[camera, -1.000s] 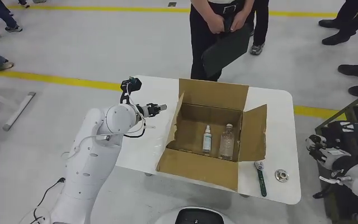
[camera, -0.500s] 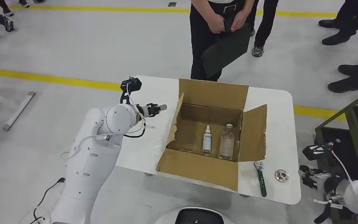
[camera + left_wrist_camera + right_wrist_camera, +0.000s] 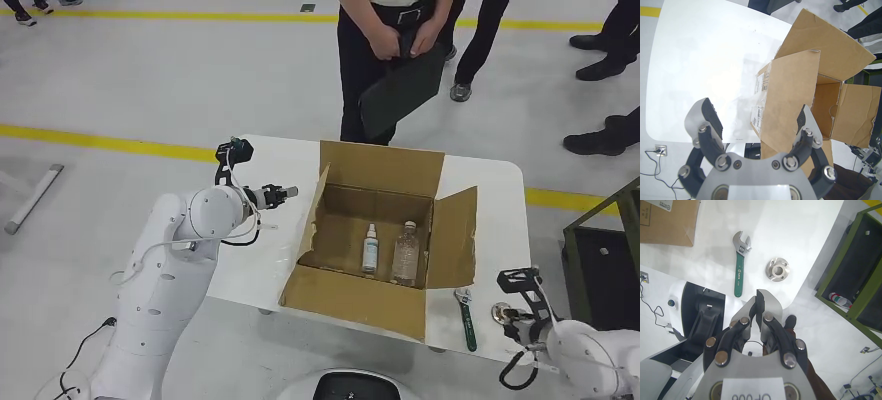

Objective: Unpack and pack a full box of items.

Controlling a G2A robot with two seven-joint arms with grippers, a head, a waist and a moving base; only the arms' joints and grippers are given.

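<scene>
- Your left end effector hangs over the tabletop, just left of the box. Its fingers are spread apart and hold nothing.
- The box sits mid-tabletop, open, with its flaps up. It's thin cardboard, so the flaps will likely flex. Don't pull on them.
- On the box floor, a small spray bottle and a clear bottle lie side by side. Both are probably light, smooth plastic that rolls easily. Pinch each one across mid-body.
- The wrench lies right of the box, near the front edge. It's stiff steel and looks heavy for its size. The green coated handle is your best hold.
- The flange lies just right of the wrench, not touching it. It's flat, dense, slick metal. Grip it across the rim and expect it to slip.
- Your right end effector is at the right front corner of the tabletop, just short of the flange. Its fingers are pressed together and empty.
- Compared with 1 s ago, the right arm has swung in from off the right side to that corner. The left arm, the box and its contents are unchanged.
</scene>
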